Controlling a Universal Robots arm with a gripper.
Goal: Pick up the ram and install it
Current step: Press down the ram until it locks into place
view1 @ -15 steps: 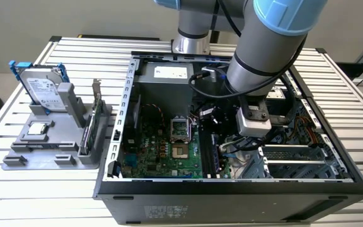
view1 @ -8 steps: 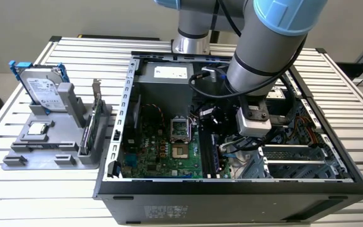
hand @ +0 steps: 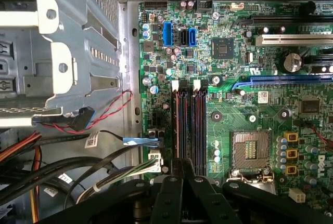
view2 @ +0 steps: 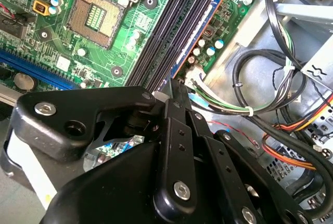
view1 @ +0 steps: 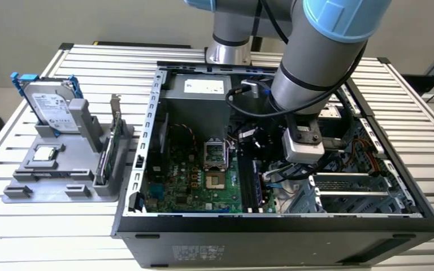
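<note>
Cables (view2: 270,83) crowd beside memory slots (hand: 188,125); pincer (hand: 186,166) pressed together over slots, ram not discernible between fingers.

From where I stand, the grey-and-blue robot arm (view1: 315,62) blocks the middle of the open black computer case (view1: 277,226), at about one o'clock from the green motherboard (view1: 194,180). In both wrist views the black gripper (hand: 182,174) covers the near ends of the long black memory slots (hand: 188,125), so whether a stick sits between its fingertips is not discernible.
</note>
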